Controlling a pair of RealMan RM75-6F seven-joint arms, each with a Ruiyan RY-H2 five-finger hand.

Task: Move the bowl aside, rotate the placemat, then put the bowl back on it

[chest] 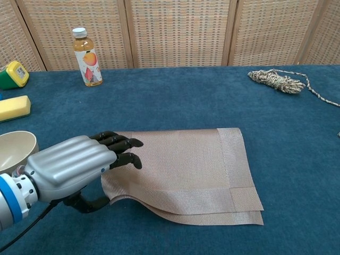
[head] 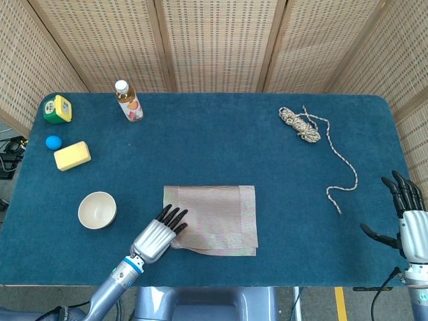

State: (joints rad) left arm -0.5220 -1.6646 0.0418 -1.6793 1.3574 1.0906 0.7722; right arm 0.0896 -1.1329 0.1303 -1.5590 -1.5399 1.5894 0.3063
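The left hand (chest: 74, 167) grips the near left corner of the placemat (chest: 186, 170), fingers (chest: 121, 149) lying on top of the cloth and the thumb apparently curled under the lifted edge, though the chest view shows that only partly. The placemat is folded over on itself, its near edges open, and stretches away to the right of this hand on the blue counter (head: 221, 147). The bowl (head: 97, 210) stands upright just to the left of the hand, off the placemat and apart from it. The right hand (head: 406, 214) sits at the far right edge of the counter, well apart from the placemat, fingers spread and holding nothing. A rope (head: 314, 137) lies beyond it, and a bottle (head: 128, 101) stands far behind the left hand.
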